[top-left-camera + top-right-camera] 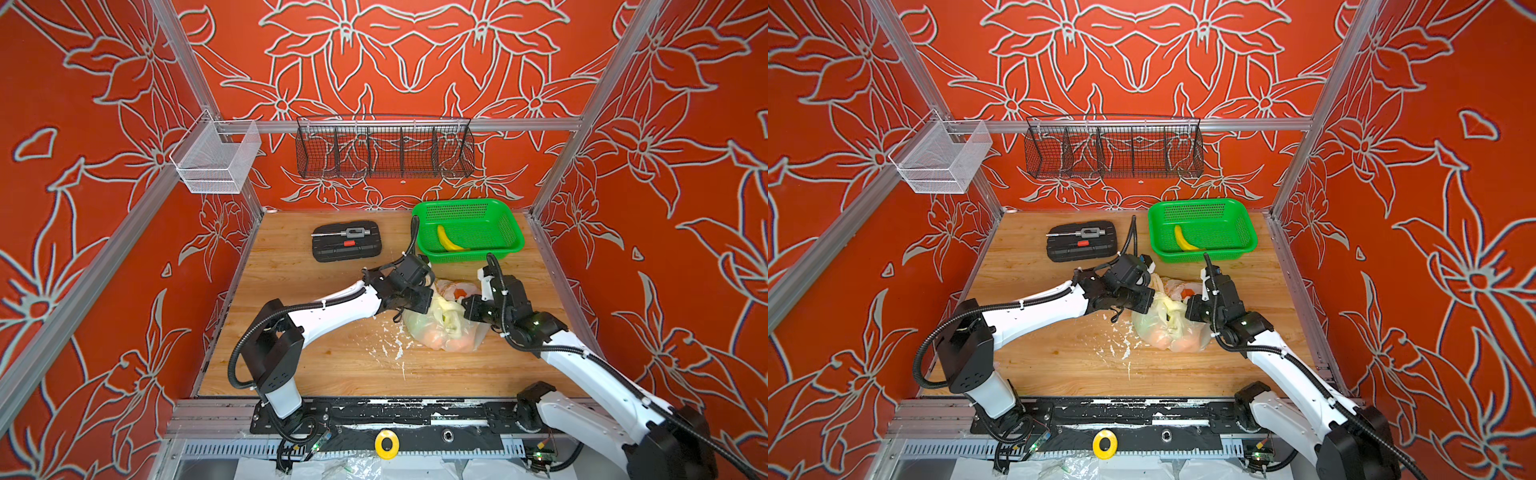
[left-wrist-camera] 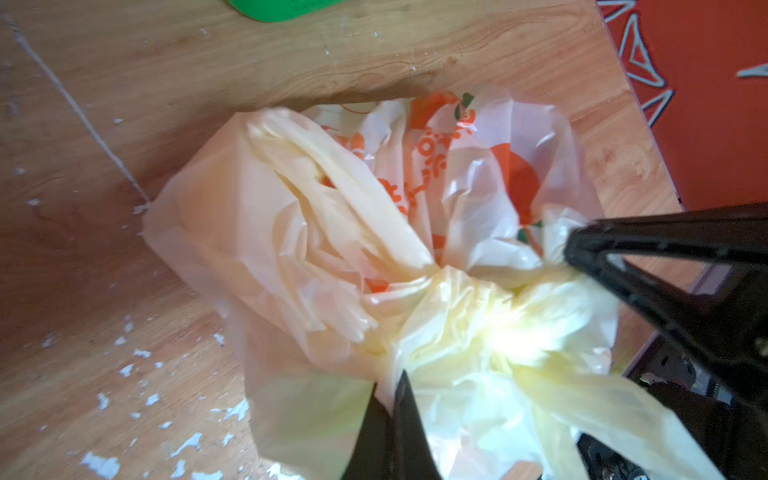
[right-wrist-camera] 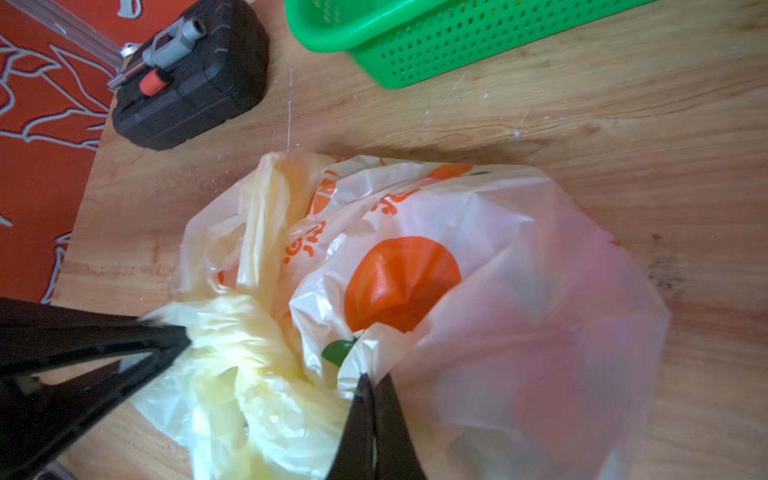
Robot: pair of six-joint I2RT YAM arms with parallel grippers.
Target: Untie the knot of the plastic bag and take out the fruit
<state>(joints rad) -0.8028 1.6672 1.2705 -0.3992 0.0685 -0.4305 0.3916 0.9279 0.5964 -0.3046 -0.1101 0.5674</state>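
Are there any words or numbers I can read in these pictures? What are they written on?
Orange printed writing on the thin cream-white plastic bag: too crumpled and blurred to read.
Black plastic tool case: no label that can be read.
Nothing else shows any readable text.

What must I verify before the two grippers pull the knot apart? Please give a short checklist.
1. Left gripper shut on the knot: ok.
2. Right gripper shut on the knot's opposite side: ok.
3. Knot loosened: not ok, it is bunched tight.
4. Fruit inside the plastic bag: ok, orange shapes show through.
5. Green basket has room: ok, only a banana lies inside.
6. Plastic torn at the pinches: cannot tell.
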